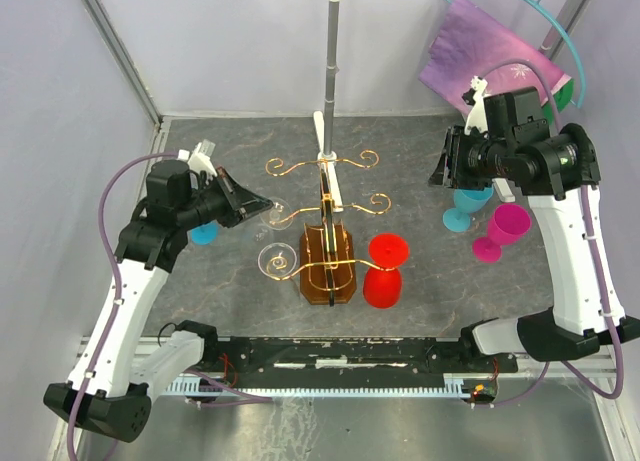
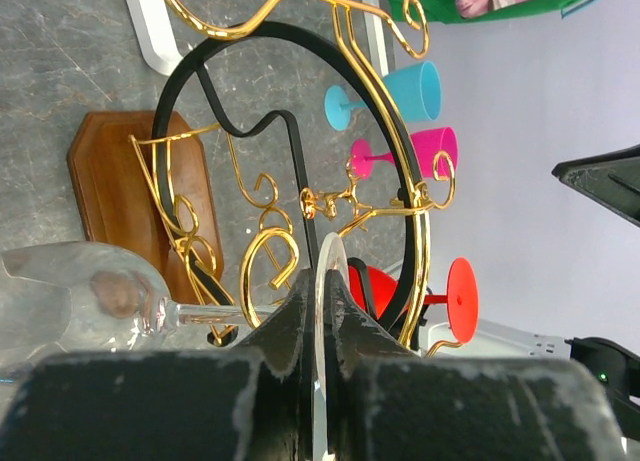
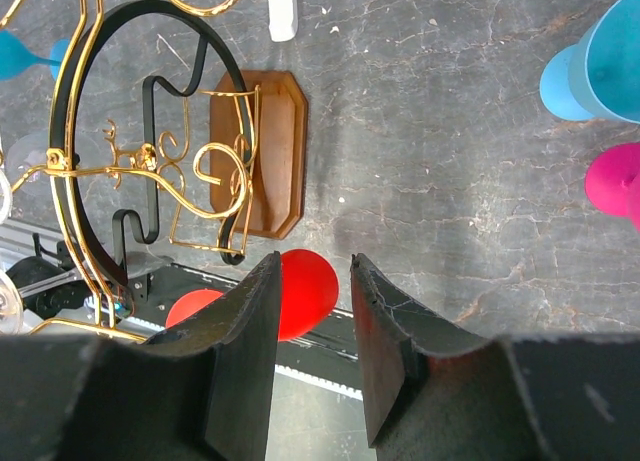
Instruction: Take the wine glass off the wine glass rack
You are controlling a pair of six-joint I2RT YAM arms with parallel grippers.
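Observation:
The gold wire wine glass rack point(image 1: 326, 243) stands mid-table on its brown base point(image 2: 120, 181); it also shows in the right wrist view point(image 3: 265, 151). My left gripper point(image 1: 262, 209) point(image 2: 327, 281) is shut on the round foot of a clear wine glass point(image 1: 279, 212). The glass hangs upside down at the outer end of the middle left scroll arm. Its foot point(image 2: 331, 256) sits edge-on between the jaws, and its bowl point(image 2: 75, 301) lies lower left. My right gripper point(image 1: 440, 169) point(image 3: 315, 271) is open and empty, held high to the right of the rack.
A second clear glass point(image 1: 275, 259) hangs at the rack's front left and a red glass point(image 1: 384, 281) at its front right. Blue point(image 1: 466, 206) and pink point(image 1: 502, 231) glasses stand on the right, another blue one point(image 1: 203, 231) under my left arm. A grey pole point(image 1: 330, 71) rises behind the rack.

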